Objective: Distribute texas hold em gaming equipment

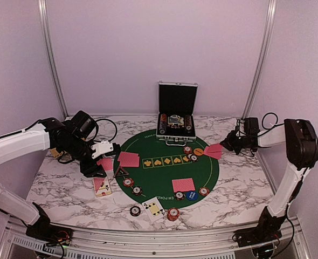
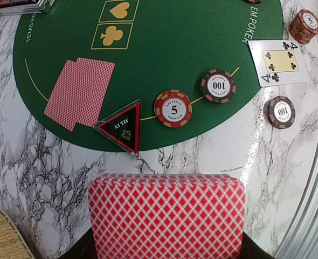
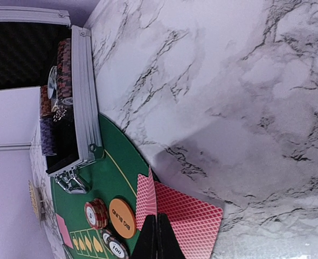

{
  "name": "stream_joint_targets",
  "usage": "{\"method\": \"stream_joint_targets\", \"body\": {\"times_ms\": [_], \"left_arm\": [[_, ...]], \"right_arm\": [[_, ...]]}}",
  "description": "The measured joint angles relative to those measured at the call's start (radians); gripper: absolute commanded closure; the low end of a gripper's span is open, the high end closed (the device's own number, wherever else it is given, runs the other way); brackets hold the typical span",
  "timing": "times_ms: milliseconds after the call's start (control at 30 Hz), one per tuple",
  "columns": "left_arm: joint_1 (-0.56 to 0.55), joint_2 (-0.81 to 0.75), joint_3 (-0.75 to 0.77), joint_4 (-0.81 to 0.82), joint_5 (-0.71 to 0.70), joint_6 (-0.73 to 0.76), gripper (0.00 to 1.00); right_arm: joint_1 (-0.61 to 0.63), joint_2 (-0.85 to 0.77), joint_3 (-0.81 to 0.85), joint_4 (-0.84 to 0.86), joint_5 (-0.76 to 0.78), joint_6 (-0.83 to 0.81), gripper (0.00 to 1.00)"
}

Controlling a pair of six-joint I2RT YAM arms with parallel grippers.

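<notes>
Straw basket (image 2: 0,233) near red card deck (image 2: 167,216)

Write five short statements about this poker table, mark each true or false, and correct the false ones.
1. The metal case at the back of the table stands with its lid open. True.
2. The face-up card is a four of hearts. False: it is the four of clubs.
3. The left gripper holds a deck of red-backed cards. True.
4. The orange disc reads SMALL BLIND. False: it reads BIG BLIND.
5. The right gripper is open and empty. False: it is shut on loose red-backed cards.
</notes>
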Motion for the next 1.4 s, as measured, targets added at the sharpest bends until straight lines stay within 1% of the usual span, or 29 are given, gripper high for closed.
{"method": "stream_joint_targets", "body": {"times_ms": [367, 500, 667, 800, 967, 1100, 1400], "left_arm": [[0.000, 0.000, -0.004, 0.000, 0.000, -0.005, 1.00], [0.000, 0.000, -0.010, 0.000, 0.000, -0.005, 1.00], [0.000, -0.001, -0.011, 0.000, 0.000, -0.006, 1.00], [0.000, -0.001, -0.011, 0.000, 0.001, -0.008, 1.00], [0.000, -0.001, -0.011, 0.000, 0.001, -0.009, 1.00], [0.000, -0.001, -0.011, 0.000, 0.001, -0.009, 1.00], [0.000, -0.001, -0.011, 0.000, 0.001, -0.009, 1.00]], "right_arm": [[-0.010, 0.010, 0.000, -0.053, 0.047, -0.045, 0.93], [-0.010, 0.010, 0.000, -0.083, 0.058, -0.061, 0.85], [-0.010, 0.008, 0.000, -0.106, 0.064, -0.075, 0.70], [-0.010, -0.020, 0.004, -0.140, 0.072, -0.089, 0.60], [-0.006, -0.058, 0.027, -0.175, 0.084, -0.104, 0.44], [0.018, -0.085, 0.058, -0.222, 0.120, -0.117, 0.35], [0.089, -0.195, 0.106, -0.325, 0.225, -0.134, 0.23]]}}
